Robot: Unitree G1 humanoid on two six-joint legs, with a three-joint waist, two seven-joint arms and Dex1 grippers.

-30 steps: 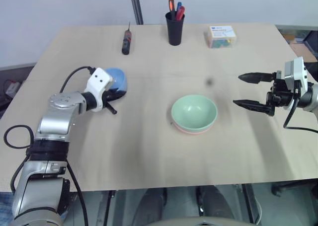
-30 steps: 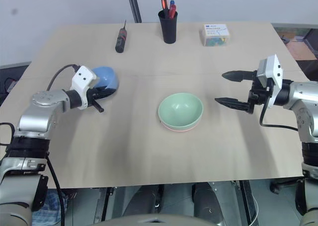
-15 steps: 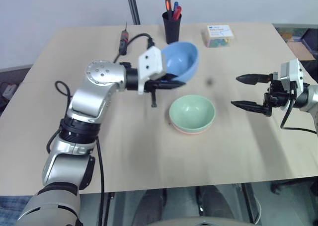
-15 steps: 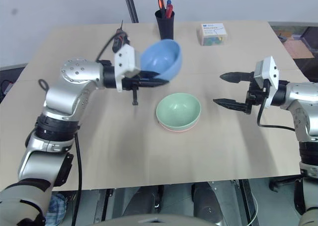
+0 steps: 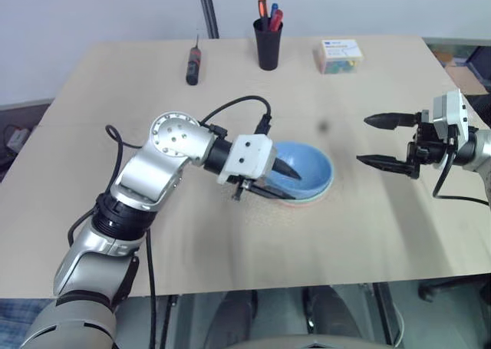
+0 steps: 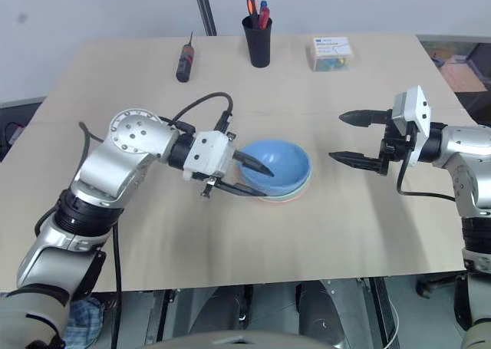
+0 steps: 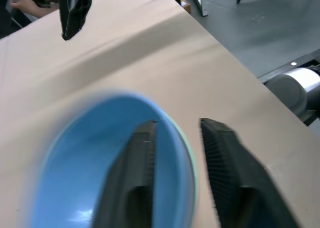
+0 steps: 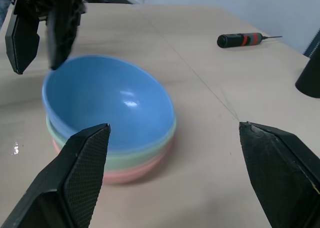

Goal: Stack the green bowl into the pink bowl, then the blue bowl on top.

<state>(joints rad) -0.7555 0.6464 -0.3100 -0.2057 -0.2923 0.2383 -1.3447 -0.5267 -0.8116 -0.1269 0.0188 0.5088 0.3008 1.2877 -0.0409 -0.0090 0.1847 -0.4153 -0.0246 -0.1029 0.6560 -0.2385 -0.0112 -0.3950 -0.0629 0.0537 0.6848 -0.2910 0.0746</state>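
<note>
The blue bowl (image 5: pixel 308 172) sits nested in the green bowl (image 8: pixel 125 155), which sits in the pink bowl (image 8: pixel 136 171); the stack stands upright at the table's middle. My left gripper (image 5: pixel 290 184) is at the blue bowl's left rim, one finger inside and one outside. In the left wrist view its fingers (image 7: pixel 145 158) stand apart with the rim loose between them, so it is open. My right gripper (image 5: pixel 364 139) hovers to the right of the stack, pointing at it, wide open with nothing in it.
Along the far edge of the table (image 5: pixel 230 241) stand a black cup of pens (image 5: pixel 269 42), a screwdriver (image 5: pixel 194 64) and a small clear box (image 5: pixel 341 56). The right gripper's cable hangs near the right edge.
My left arm lifted the blue bowl from the table's left side, swung it right and lowered it into the green bowl. Its fingers have parted. The right arm has kept still.
</note>
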